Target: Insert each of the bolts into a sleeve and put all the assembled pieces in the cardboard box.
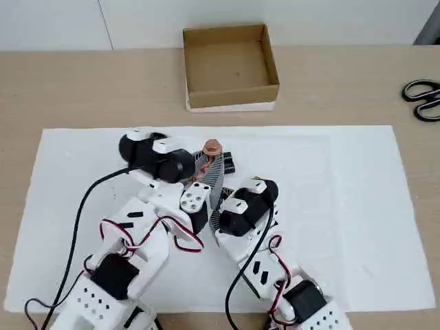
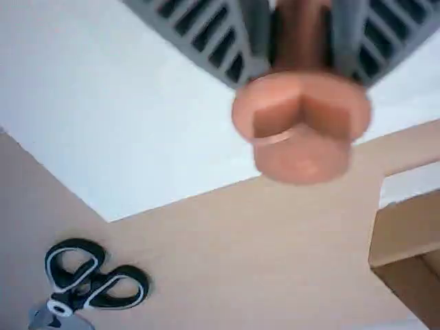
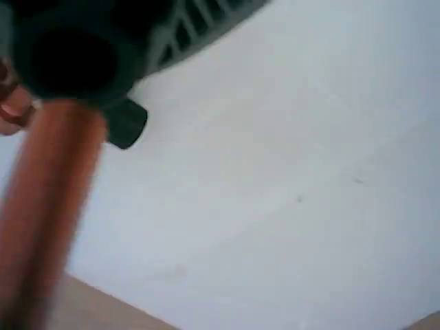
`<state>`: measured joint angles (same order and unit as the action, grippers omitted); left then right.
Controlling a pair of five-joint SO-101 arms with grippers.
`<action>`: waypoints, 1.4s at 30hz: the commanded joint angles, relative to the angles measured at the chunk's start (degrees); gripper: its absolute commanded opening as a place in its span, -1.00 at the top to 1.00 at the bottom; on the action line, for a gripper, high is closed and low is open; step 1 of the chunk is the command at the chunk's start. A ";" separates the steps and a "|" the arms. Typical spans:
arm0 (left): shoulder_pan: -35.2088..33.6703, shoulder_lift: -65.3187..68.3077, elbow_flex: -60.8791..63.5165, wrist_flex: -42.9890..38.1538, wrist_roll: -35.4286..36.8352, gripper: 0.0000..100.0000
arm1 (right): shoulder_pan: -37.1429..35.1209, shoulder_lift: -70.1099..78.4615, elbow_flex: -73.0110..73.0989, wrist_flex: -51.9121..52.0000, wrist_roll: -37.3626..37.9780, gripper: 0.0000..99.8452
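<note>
Bolt [image 2: 301, 124]: stiff, light, smooth. Your left tool [image 2: 301, 34] grips its shank above the sheet [image 1: 357, 206]. Sleeve [image 3: 69, 65]: rigid, at that shank, likely held by your right tool [image 3: 103, 34]; grasp mid-length.

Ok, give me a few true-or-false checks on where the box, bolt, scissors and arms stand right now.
1. The box is empty. True.
2. The scissors lie on the white sheet. False: they lie on the bare table, off the sheet's right end.
3. The left fingers grip a bolt, with its head sticking out past them. True.
4. The arms are at opposite ends of the sheet. False: they meet near the sheet's middle, in front of the box.
</note>
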<state>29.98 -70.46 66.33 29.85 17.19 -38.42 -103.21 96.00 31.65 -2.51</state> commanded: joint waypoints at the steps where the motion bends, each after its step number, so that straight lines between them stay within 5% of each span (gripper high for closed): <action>1: 0.26 -0.26 1.54 -4.31 -0.62 0.99 | -0.31 -0.75 0.53 -1.19 -0.44 0.99; 42: -0.26 -2.46 2.95 1.05 -0.62 0.99 | 0.04 -0.66 0.53 -1.19 -0.44 0.99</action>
<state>30.15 -71.08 70.37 30.11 17.19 -38.42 -103.12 96.00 31.74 -2.51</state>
